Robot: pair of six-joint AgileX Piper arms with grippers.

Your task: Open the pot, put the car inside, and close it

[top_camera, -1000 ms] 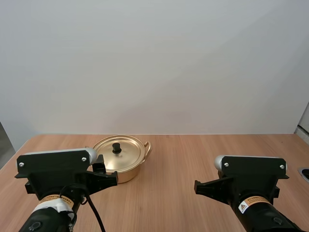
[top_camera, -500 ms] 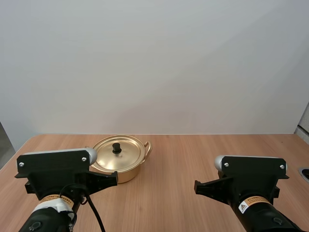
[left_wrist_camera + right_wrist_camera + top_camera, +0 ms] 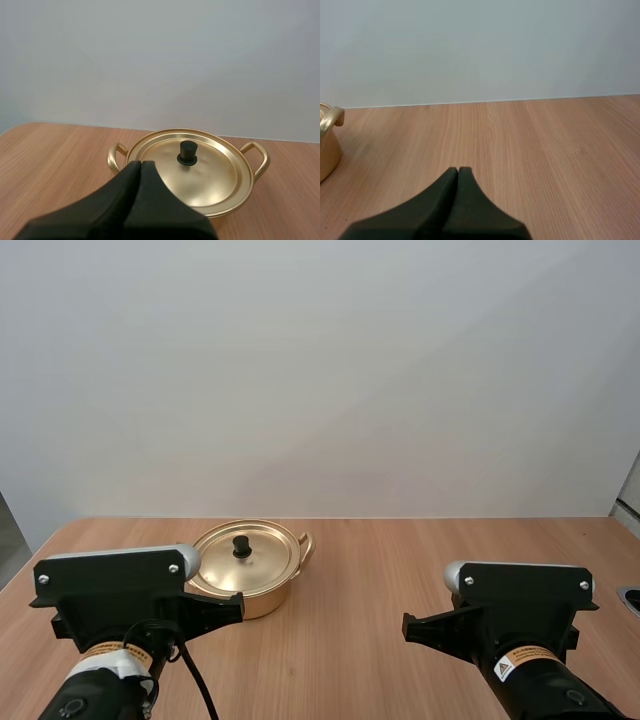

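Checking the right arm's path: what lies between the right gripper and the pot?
Only bare table, as the right wrist view shows: nothing stands between the right gripper and the pot.

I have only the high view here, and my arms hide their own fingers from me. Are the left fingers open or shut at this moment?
Observer: Shut. On the left gripper the two lie together as one dark wedge, holding nothing.
Operator: Where do the tips aim?
Observer: At the near edge of the lid, beside its black knob, not at it.
Operator: And the right side?
Observer: The right gripper is shut too, on nothing, above the table.
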